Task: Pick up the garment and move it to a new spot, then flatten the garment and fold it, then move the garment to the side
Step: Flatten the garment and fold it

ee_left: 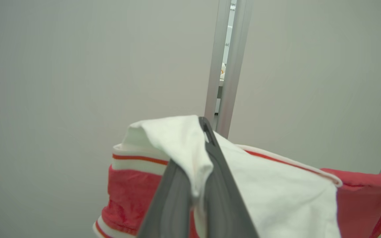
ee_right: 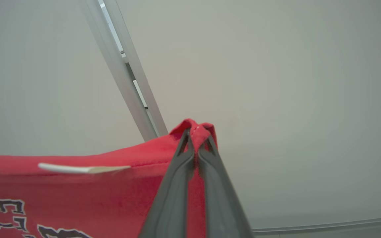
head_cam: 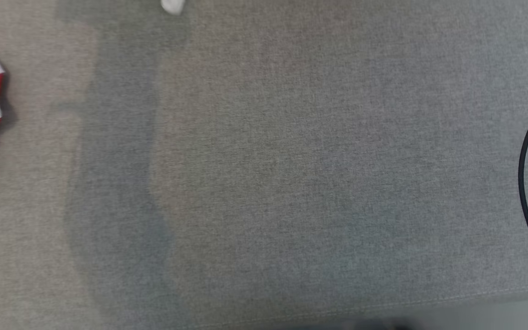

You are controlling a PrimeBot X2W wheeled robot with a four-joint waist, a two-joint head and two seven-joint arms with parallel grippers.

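Pinching the red garment, left gripper and right gripper squeeze tight. Its letters are cut off, maybe "ST5". Grey cloth surface, pale wall.

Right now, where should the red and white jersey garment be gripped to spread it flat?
Grip the garment at both ends of its top edge, from outside: the left gripper is shut on a white fold, the right gripper on a red corner, cloth spread between.
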